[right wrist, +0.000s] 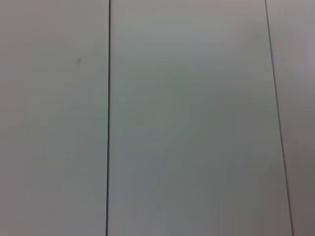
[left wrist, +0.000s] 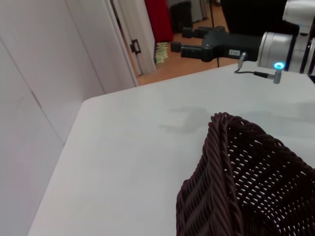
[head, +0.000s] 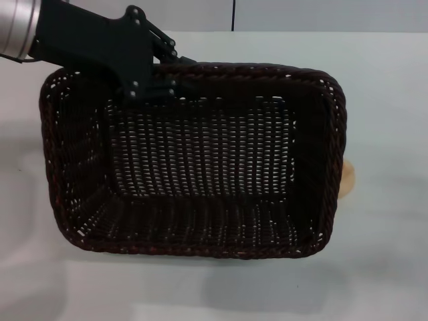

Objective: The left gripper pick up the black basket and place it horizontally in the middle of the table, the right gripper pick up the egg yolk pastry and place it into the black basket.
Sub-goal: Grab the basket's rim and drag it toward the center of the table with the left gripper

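The black basket [head: 194, 167] fills the middle of the head view, open side up, long side across, and seems to hang above the white table [head: 388, 93]. My left gripper [head: 152, 85] is shut on its far rim near the middle. A basket corner shows in the left wrist view [left wrist: 236, 172]. Only a cream edge of the egg yolk pastry [head: 348, 179] shows past the basket's right side. My right gripper [left wrist: 180, 40] shows in the left wrist view, held above the far table edge, its fingers apart and empty.
The basket's shadow lies on the table [head: 267, 287] under its near side. Bare table shows to the basket's right. A wall and a door [left wrist: 133, 39] stand beyond the table. The right wrist view shows only pale wall panels [right wrist: 187, 118].
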Controlling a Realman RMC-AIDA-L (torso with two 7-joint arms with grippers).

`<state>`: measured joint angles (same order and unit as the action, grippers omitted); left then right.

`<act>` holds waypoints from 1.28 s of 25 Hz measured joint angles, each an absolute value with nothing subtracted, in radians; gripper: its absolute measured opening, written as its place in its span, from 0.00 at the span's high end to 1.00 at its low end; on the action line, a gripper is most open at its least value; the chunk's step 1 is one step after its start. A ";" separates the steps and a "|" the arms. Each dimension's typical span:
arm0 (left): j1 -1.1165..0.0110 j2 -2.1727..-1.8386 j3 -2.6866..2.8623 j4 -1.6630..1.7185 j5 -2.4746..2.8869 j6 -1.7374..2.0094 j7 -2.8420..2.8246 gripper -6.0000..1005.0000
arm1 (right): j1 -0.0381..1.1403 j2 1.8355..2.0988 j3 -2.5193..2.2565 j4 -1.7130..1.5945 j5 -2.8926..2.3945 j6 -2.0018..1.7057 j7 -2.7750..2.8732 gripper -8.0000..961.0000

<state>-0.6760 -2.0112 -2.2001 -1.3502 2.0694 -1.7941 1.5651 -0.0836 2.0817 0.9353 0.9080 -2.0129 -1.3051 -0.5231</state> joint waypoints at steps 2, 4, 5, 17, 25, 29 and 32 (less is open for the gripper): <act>-0.681 -2.016 -2.200 -1.342 2.072 -1.788 1.568 0.77 | -0.084 2.082 0.934 0.908 -2.013 -1.309 -0.523 0.29; -0.682 -2.019 -2.199 -1.339 2.075 -1.781 1.569 0.77 | -0.085 2.082 0.933 0.908 -2.012 -1.312 -0.523 0.29; -0.683 -2.021 -2.196 -1.334 2.078 -1.769 1.572 0.77 | -0.086 2.082 0.932 0.908 -2.012 -1.312 -0.523 0.29; -0.675 -2.038 -2.178 -1.288 2.129 -1.721 1.596 0.76 | -0.085 2.082 0.930 0.910 -2.012 -1.312 -0.523 0.29; -0.664 -2.049 -2.186 -1.288 2.126 -1.706 1.599 0.75 | -0.088 2.080 0.926 0.926 -2.012 -1.312 -0.524 0.29; -0.658 -2.055 -2.189 -1.289 2.122 -1.694 1.604 0.64 | -0.089 2.080 0.925 0.928 -2.012 -1.312 -0.527 0.29; -0.643 -2.058 -2.203 -1.287 2.096 -1.663 1.622 0.60 | -0.089 2.080 0.924 0.934 -2.012 -1.312 -0.529 0.29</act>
